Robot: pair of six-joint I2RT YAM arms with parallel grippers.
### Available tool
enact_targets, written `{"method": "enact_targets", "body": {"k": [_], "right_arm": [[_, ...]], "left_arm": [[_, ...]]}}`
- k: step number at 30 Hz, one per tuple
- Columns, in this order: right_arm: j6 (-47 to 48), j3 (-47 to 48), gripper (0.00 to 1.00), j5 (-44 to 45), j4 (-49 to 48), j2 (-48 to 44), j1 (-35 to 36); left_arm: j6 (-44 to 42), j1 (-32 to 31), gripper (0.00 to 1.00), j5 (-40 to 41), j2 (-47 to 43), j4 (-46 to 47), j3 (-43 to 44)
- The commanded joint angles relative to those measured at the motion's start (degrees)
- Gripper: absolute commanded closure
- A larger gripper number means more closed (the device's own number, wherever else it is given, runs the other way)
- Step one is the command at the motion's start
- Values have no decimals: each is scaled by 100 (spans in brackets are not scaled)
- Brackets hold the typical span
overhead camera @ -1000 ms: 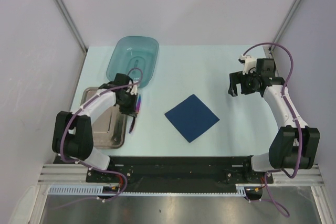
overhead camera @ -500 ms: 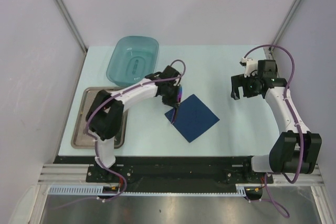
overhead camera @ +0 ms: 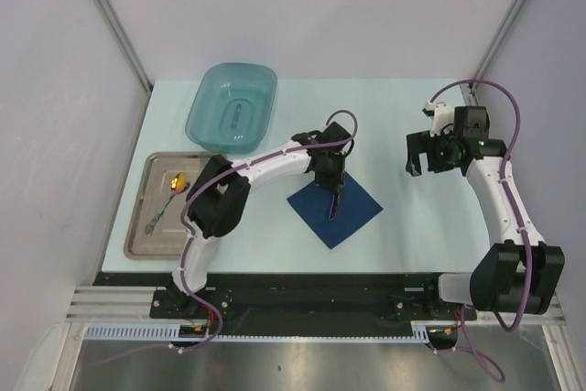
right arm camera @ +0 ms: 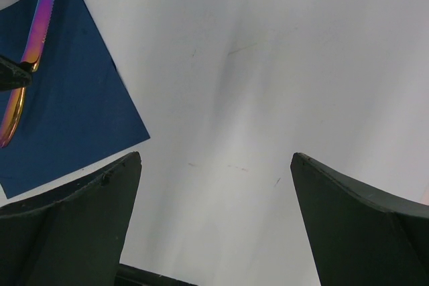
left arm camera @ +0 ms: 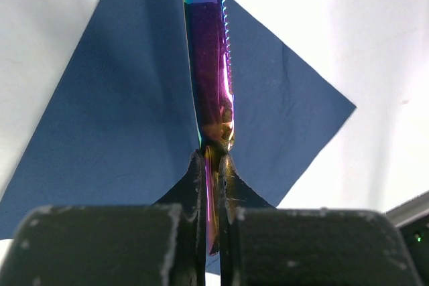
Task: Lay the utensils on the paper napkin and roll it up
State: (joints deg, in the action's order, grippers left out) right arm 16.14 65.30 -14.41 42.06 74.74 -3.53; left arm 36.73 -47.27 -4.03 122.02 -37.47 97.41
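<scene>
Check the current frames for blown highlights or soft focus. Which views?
Left wrist: table blown to near white, a hot glint on the knife blade, left end effector close and soft. Right wrist: table an even grey, no clipping; right end effector fingers dark, showing little detail. Top external: flat, even light; only the spoon bowl glints in the tray.

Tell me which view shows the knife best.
Left wrist: the knife is close up, serrations clear, pinched in the left gripper. Top external shows a dark sliver; right wrist catches it at its left edge.
</scene>
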Motion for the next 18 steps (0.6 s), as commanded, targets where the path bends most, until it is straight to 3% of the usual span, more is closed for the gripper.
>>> {"method": "enact_targets", "body": {"k": [1,18], "right_arm": [[-85,203,0,44,118,-275,-25],[-111,-61,0,88,179,-478,-51]], "left_arm": [[369,-55,100,210,103,-32,323],[888,-37,100,333,191,21,191]]}}
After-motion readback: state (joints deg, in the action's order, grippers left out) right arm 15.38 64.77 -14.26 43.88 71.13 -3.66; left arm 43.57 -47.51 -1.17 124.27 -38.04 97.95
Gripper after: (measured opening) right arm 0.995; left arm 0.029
